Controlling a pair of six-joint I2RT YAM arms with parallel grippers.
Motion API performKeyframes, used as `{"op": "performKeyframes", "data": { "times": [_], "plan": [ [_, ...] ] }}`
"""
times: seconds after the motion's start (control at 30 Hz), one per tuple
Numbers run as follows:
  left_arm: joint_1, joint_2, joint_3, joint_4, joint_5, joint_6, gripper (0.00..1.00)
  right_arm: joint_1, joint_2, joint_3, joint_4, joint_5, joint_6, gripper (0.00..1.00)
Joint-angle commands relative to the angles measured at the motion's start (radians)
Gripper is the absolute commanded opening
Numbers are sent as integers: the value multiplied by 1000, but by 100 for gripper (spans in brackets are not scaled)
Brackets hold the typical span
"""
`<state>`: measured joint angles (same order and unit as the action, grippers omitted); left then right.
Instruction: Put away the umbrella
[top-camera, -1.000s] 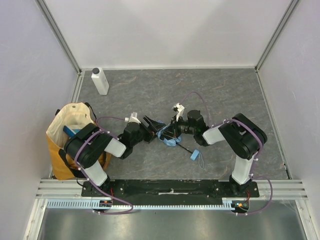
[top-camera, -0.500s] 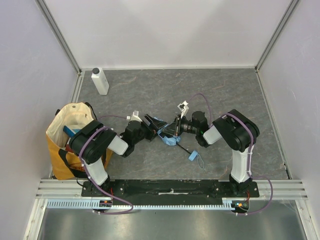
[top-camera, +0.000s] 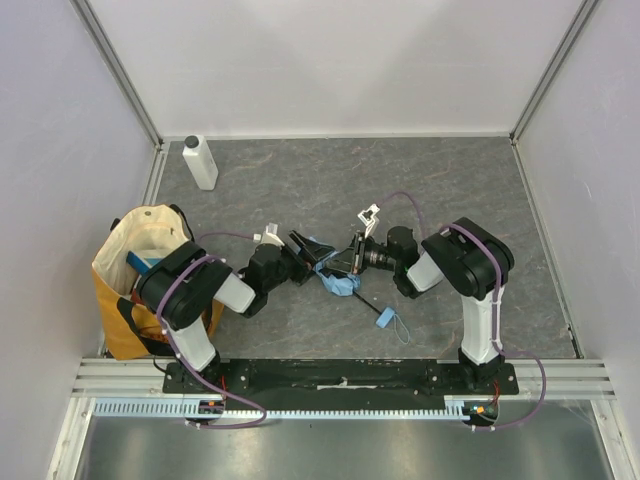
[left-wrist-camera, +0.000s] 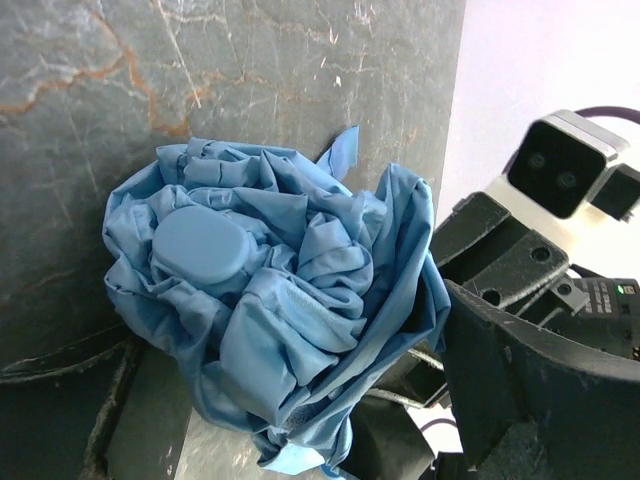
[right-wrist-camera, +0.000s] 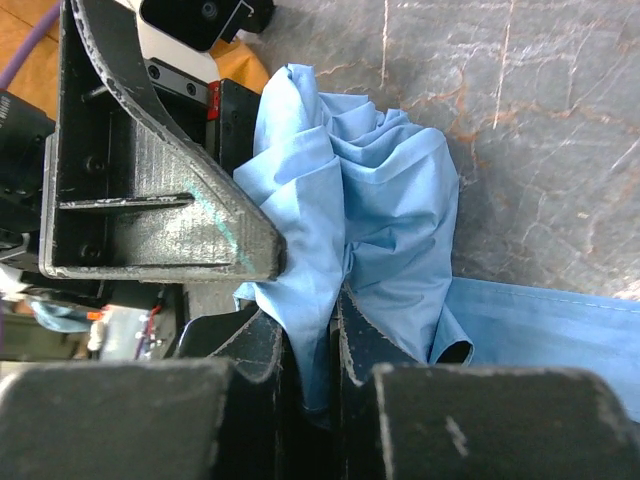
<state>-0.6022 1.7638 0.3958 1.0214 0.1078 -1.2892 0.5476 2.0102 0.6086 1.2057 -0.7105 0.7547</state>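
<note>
Right gripper (top-camera: 351, 262): pinches a fold of the umbrella (left-wrist-camera: 270, 320), crumpled just ahead of its fingertips and up against the left gripper (top-camera: 304, 250), seemingly spread around it. Should handle light, limp, slippery; better taken by the stiff black shaft (top-camera: 366, 300) beside this hand.

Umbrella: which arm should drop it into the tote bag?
Left: the tote bag sits by that arm, and the left hand is open at the umbrella. The right hand pinches fabric.
</note>
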Motion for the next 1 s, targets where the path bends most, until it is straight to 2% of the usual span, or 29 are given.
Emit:
{"op": "performKeyframes", "data": {
  "times": [0.0, 0.07, 0.13, 0.27, 0.57, 0.9, 0.97],
  "plan": [
    [8, 22, -44, -103, -37, 51, 97, 34, 61, -35, 311, -277, 239, 0],
    [9, 60, -49, -52, -19, 30, 95, 34, 97, -30, 449, -285, 358, 0],
    [12, 92, -46, -8, -5, 11, 93, 32, 117, -30, 515, -287, 400, 0],
    [12, 118, -32, 22, 3, 14, 90, 34, 114, -40, 514, -296, 403, 0],
    [18, 132, 6, 31, 20, 41, 94, 32, 91, -12, 526, -339, 449, 0],
    [54, 157, -31, 128, 78, 21, 91, 31, 51, -18, 529, -365, 469, 0],
    [53, 155, -23, 132, 79, 27, 81, 31, 56, -18, 529, -368, 466, 0]
  ]
}}
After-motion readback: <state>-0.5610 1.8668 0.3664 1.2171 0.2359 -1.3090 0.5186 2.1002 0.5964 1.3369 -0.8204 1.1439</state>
